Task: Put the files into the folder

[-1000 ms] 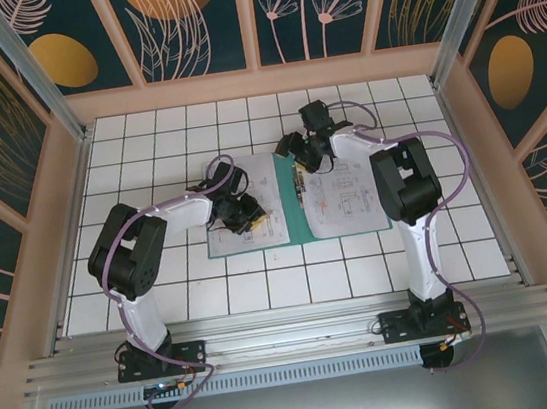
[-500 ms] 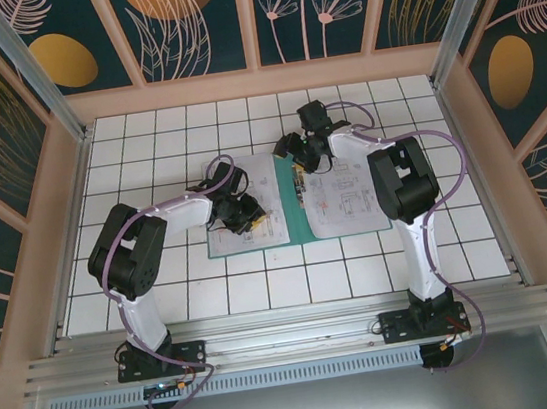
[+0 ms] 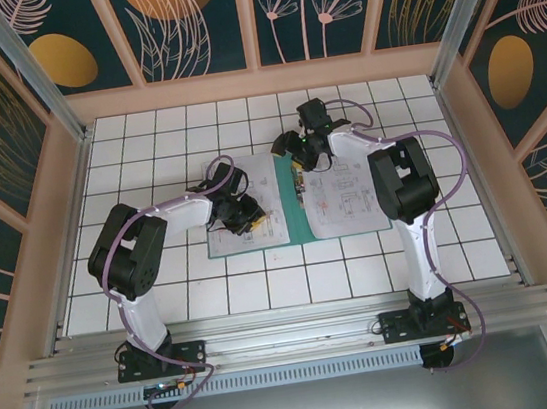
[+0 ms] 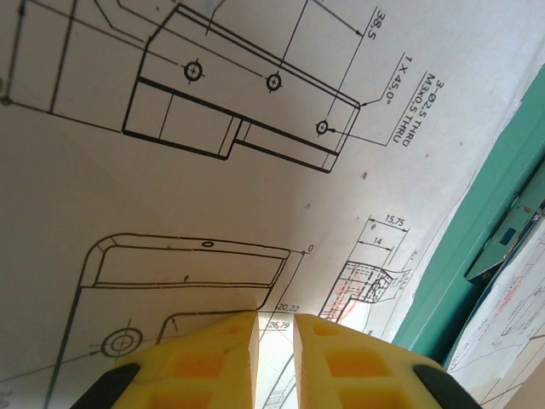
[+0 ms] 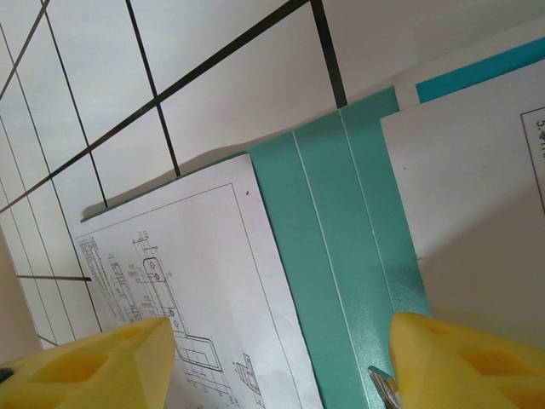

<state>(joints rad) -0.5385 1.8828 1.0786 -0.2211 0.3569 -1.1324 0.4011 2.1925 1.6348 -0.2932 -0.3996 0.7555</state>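
right claw (image 3: 290, 152) crept left, spread | left claw (image 3: 246, 220) nearly closed over files (image 4: 170, 213) | folder (image 5: 341, 256) spine part-hidden

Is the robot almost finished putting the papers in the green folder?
Nearly. The folder lies open with papers resting on both halves. The left hand, nearly shut, presses on a sheet; the right hand is open above the spine. Left to do: close the cover.

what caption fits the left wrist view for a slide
Nearly closed yellow fingers press on a printed sheet beside the teal folder.
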